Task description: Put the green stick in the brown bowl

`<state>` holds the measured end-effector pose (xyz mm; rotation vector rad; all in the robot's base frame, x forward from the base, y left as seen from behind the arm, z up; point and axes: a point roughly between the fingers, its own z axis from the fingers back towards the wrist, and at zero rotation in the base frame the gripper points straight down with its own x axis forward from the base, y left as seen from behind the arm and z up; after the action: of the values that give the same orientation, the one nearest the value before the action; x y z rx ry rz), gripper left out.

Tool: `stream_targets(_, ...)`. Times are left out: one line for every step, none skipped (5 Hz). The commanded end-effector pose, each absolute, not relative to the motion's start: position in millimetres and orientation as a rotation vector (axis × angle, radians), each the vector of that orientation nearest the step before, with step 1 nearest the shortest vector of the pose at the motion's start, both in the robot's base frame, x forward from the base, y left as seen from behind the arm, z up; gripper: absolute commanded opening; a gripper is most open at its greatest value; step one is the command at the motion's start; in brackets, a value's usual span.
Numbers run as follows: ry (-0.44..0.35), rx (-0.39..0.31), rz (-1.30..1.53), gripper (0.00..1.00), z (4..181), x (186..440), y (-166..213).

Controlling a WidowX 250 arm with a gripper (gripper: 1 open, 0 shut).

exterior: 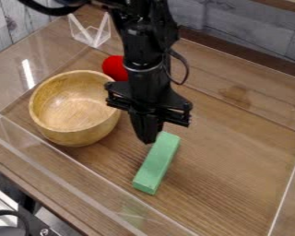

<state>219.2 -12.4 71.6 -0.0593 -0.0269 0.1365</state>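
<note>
We noted the brown bowl (pixel 74 109) at the left, sitting upright on the wooden table (pixel 242 120), empty as far as we could see into it. At about 1 o'clock from the bowl, a red toy (pixel 113 66) showed only in part, the arm covering its right side.

Next along, the gripper (pixel 149 136) pointed straight down, its jaws pressed together into 1 dark tip with nothing between them. The grasp looked to us to have missed: the green stick (pixel 158 163) lay flat on the table, its upper end just under or beside the closed tip. We could not tell whether the tip touched that end or hung clear above it.

The relation that matters: the stick lay at roughly 5 o'clock from the gripper tip, its long axis running from 1 o'clock down to 7 o'clock, well apart from the bowl, which sat at about 10 o'clock from the stick. We judged that the jaws would need to spread and come down across the stick's short width, nearer its middle, before any carry toward the bowl.

Hard to make out: the stick's top end behind the fingertips, and the clear wall (pixel 27 152) in front, whose glare blurred the near edge.
</note>
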Motion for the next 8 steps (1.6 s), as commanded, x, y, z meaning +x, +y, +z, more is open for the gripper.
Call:
stream_targets(-0.090,-0.056,0.165,1.00,80.5,227,-10)
stream_targets(-0.087,-0.052,0.193,0.00,74.4,224,-9)
stream_targets(-0.087,-0.050,0.188,0.00,58.8,229,-14)
stream_targets(-0.092,-0.052,0.188,0.00,47.7,234,-20)
stream_targets(-0.090,-0.065,0.141,0.00,60.5,237,-12)
stream_targets(-0.090,-0.081,0.098,0.00,74.4,240,-5)
stream_targets(-0.089,-0.085,0.047,0.00,73.4,241,-4)
stream_targets(-0.082,-0.084,0.060,0.00,68.7,243,-11)
